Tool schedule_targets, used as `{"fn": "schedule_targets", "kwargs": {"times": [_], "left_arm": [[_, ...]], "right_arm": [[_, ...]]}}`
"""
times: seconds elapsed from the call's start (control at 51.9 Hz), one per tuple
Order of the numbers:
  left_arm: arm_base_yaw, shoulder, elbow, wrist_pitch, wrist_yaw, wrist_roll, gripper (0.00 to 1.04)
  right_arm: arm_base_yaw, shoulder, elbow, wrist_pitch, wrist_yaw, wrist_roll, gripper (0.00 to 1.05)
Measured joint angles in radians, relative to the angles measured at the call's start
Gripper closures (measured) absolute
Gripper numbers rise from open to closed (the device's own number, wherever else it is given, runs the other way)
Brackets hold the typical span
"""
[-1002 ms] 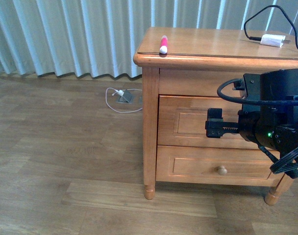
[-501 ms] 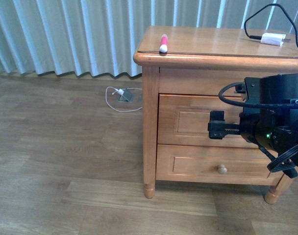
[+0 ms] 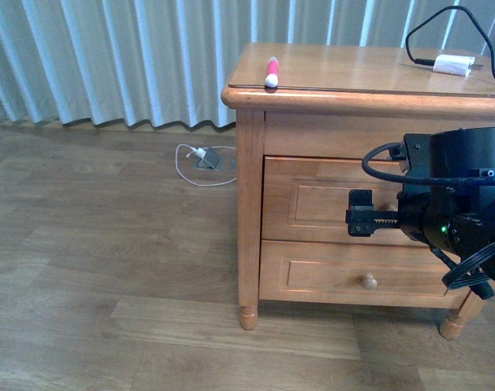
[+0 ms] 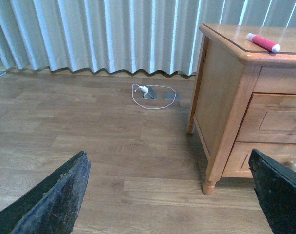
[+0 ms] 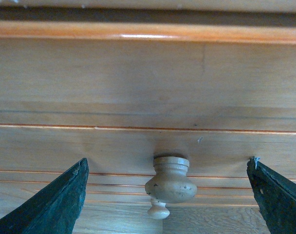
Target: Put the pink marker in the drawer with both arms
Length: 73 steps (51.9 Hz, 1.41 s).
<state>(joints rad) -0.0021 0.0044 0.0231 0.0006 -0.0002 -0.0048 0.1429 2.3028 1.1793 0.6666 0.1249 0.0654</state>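
Note:
The pink marker (image 3: 271,72) lies on the nightstand top near its front left corner; it also shows in the left wrist view (image 4: 262,42). The upper drawer (image 3: 313,204) is closed. My right gripper (image 3: 360,216) is open in front of the drawer panel. In the right wrist view the drawer's round pale knob (image 5: 171,180) sits between the spread jaws of the right gripper (image 5: 166,163), untouched. My left gripper (image 4: 167,155) is open and empty above the floor, left of the nightstand. It is out of the front view.
A white charger plug (image 3: 453,65) with black cable lies at the back right of the nightstand top. The lower drawer (image 3: 329,277) with its knob (image 3: 368,283) is closed. A white cable and floor socket (image 3: 207,160) lie by the curtain. Wooden floor spreads to the left.
My right arm has sunk slightly and its gripper has shifted a little right along the upper drawer front. The marker has not moved.

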Motion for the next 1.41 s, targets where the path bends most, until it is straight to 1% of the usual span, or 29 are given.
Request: {"fn": "schedule_targets", "kwargs": {"times": [0.482, 0.559, 0.597, 0.674, 0.732, 0.809, 0.925, 0.963, 1.175, 1.31, 1.407], "left_arm": [[0.0, 0.0, 0.0, 0.0, 0.0, 0.0, 0.06], [0.0, 0.0, 0.0, 0.0, 0.0, 0.0, 0.06], [0.0, 0.0, 0.0, 0.0, 0.0, 0.0, 0.06], [0.0, 0.0, 0.0, 0.0, 0.0, 0.0, 0.06], [0.0, 0.0, 0.0, 0.0, 0.0, 0.0, 0.06], [0.0, 0.0, 0.0, 0.0, 0.0, 0.0, 0.06], [0.0, 0.0, 0.0, 0.0, 0.0, 0.0, 0.06], [0.0, 0.0, 0.0, 0.0, 0.0, 0.0, 0.06], [0.0, 0.0, 0.0, 0.0, 0.0, 0.0, 0.06], [0.0, 0.0, 0.0, 0.0, 0.0, 0.0, 0.06], [0.0, 0.0, 0.0, 0.0, 0.0, 0.0, 0.06]], "right_arm": [[-0.001, 0.022, 0.018, -0.016, 0.017, -0.014, 0.09], [-0.001, 0.022, 0.018, -0.015, 0.027, -0.015, 0.18], [-0.001, 0.022, 0.018, -0.015, 0.029, -0.015, 0.26], [-0.001, 0.022, 0.018, -0.015, 0.028, -0.015, 0.36], [-0.002, 0.022, 0.018, -0.019, 0.028, -0.011, 0.47], [-0.003, 0.022, 0.018, -0.021, 0.028, -0.008, 0.57], [-0.005, 0.022, 0.018, -0.028, 0.02, 0.01, 0.77], [-0.005, 0.021, 0.016, -0.029, 0.02, 0.015, 0.8], [-0.008, -0.035, -0.063, -0.03, -0.015, 0.064, 0.81], [-0.007, -0.109, -0.182, -0.009, -0.032, 0.093, 0.81], [-0.003, -0.185, -0.306, 0.019, -0.058, 0.11, 0.81]]}}
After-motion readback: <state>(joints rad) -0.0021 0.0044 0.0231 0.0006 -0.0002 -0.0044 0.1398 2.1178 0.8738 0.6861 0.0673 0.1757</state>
